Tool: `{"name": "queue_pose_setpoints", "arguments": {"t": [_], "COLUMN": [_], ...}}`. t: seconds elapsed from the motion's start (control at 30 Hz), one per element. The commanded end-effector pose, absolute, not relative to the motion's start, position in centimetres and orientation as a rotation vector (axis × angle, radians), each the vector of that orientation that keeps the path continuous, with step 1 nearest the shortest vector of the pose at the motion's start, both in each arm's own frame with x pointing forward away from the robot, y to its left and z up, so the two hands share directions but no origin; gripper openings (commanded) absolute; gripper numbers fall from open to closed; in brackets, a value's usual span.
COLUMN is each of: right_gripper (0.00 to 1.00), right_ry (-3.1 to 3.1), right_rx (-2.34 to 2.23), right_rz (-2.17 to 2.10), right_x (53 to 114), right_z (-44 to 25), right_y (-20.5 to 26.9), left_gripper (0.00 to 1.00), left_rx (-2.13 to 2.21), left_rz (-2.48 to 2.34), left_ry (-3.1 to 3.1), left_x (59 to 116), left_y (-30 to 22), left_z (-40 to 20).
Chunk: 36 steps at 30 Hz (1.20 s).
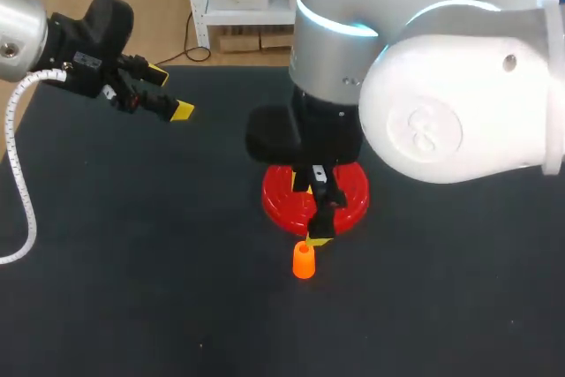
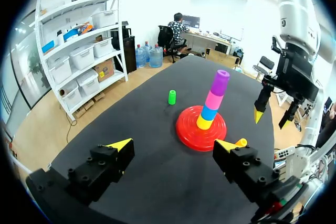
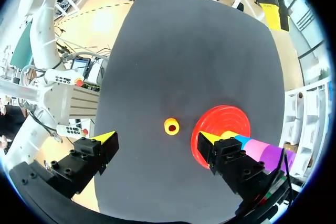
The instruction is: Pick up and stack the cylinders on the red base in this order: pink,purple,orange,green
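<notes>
The red base (image 1: 275, 193) lies mid-table, largely under my right arm. It carries an upright stack (image 2: 212, 102) of yellow, blue, pink and purple cylinders, purple (image 2: 220, 82) on top. An orange cylinder (image 1: 303, 260) stands upright on the table just in front of the base. My right gripper (image 1: 311, 214) hangs open above the base's front edge, and the orange cylinder (image 3: 171, 126) sits ahead of its spread fingers. A green cylinder (image 2: 171, 97) stands beyond the base; the head view hides it. My left gripper (image 1: 170, 92) is open and empty, high over the table's far left.
The black table (image 1: 132, 262) has wide bare areas at the left and front. My right arm's bulky white elbow (image 1: 450, 103) covers the table's right rear. A white cable (image 1: 22, 192) hangs from my left arm at the left edge.
</notes>
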State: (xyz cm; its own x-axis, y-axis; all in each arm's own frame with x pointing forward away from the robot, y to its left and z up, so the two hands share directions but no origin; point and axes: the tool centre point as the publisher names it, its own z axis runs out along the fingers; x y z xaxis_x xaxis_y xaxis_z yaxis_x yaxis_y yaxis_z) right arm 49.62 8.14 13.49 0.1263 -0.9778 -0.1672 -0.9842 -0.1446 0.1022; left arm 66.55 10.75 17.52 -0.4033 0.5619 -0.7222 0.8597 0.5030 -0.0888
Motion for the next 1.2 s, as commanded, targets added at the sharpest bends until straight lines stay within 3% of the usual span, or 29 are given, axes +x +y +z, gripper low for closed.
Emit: {"name": "queue_pose_setpoints", "arguments": {"t": [0.03, 1.2], "right_gripper": [1.0, 1.0], "right_ry": [2.031, 2.233], "right_rx": [-2.329, -2.356], "right_rz": [0.302, 0.215], "right_x": [49.5, 49.8], "right_z": [13.5, 3.3], "right_y": [8.0, 7.7], "left_gripper": [1.0, 1.0], "left_rx": [1.16, 1.16], "left_rz": [-0.61, -0.61], "left_ry": [2.11, 2.11], "left_x": [66.6, 66.6], "left_y": [10.8, 10.8], "left_z": [17.4, 17.4]}}
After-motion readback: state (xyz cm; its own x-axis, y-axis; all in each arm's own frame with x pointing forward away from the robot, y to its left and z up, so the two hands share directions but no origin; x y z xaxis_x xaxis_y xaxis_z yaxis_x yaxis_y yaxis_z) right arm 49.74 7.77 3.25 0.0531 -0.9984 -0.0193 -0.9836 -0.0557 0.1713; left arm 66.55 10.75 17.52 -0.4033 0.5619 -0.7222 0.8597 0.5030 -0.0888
